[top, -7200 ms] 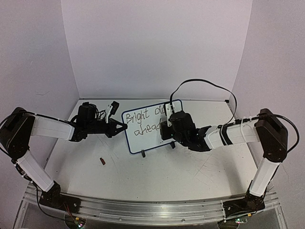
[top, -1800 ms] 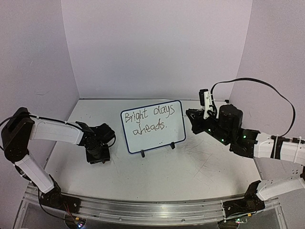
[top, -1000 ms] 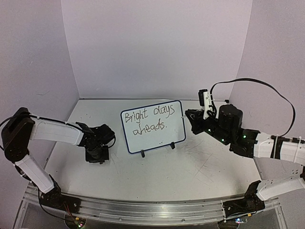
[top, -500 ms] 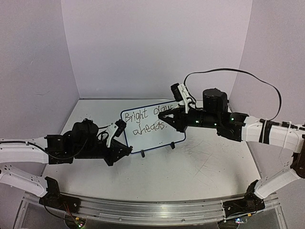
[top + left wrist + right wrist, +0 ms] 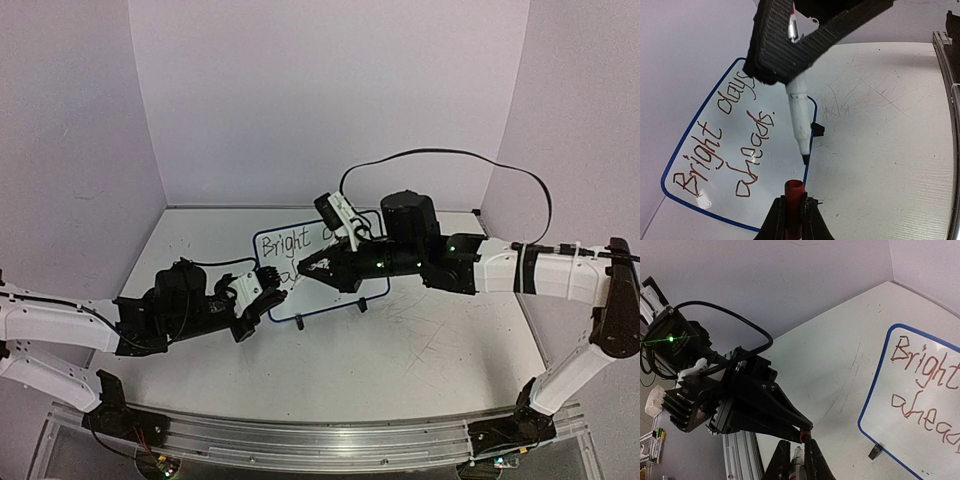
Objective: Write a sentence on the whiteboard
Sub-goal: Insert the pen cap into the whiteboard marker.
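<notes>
The whiteboard (image 5: 372,282) stands mid-table, its blue rim (image 5: 689,136) plain in the left wrist view. The sentence (image 5: 725,142) reads "Bright days aheads." in two slanted lines; in the top view the arms hide most of it. My right gripper (image 5: 303,268) is shut on a white marker (image 5: 798,112) whose dark tip points down near the board's lower left rim. My left gripper (image 5: 794,201) is shut on a red cap (image 5: 794,192), open end up, just below that tip with a small gap. In the right wrist view the cap (image 5: 805,435) sits beside my right gripper (image 5: 799,445).
The board's black foot (image 5: 817,129) rests on the scratched white tabletop (image 5: 890,150). An aluminium rail (image 5: 320,437) runs along the near edge. Purple walls close the back and sides. A black cable (image 5: 450,155) loops above the right arm.
Both arms have reached in front of the board and met. The right gripper swung left across the writing with the marker. The left gripper brought the cap up under the tip.
</notes>
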Controlling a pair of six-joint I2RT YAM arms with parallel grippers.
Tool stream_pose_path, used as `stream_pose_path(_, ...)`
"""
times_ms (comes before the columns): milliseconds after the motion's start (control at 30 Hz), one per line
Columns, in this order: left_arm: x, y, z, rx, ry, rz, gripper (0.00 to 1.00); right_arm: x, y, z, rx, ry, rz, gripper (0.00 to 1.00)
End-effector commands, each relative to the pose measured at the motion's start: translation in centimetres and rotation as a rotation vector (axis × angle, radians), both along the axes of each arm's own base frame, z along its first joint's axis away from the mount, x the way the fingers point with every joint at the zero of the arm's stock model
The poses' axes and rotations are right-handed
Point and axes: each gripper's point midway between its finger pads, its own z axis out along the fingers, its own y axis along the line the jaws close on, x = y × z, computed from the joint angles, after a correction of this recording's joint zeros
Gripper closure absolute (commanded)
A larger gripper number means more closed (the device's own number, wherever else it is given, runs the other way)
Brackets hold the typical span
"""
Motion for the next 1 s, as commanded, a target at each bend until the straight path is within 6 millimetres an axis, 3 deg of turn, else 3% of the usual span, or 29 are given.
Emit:
stream_pose_path(0, 0.9, -0.6, 3.2, -0.057, -0.096, 0.016, 1.00, 0.4, 0.8, 1.6, 0.024, -0.035, -0.027, 1.00)
stream_pose_path(833, 0.6, -0.7, 2.9, -0.071, -0.063, 0.004, 1.00, 0.6, 2.2, 0.3, 0.009, -0.017, -0.019, 1.00)
stream_pose_path(967, 0.6, -0.8, 2.6, -0.066, -0.057, 0.001, 1.00, 0.8, 1.7, 1.1, 0.024, -0.037, -0.042, 1.00)
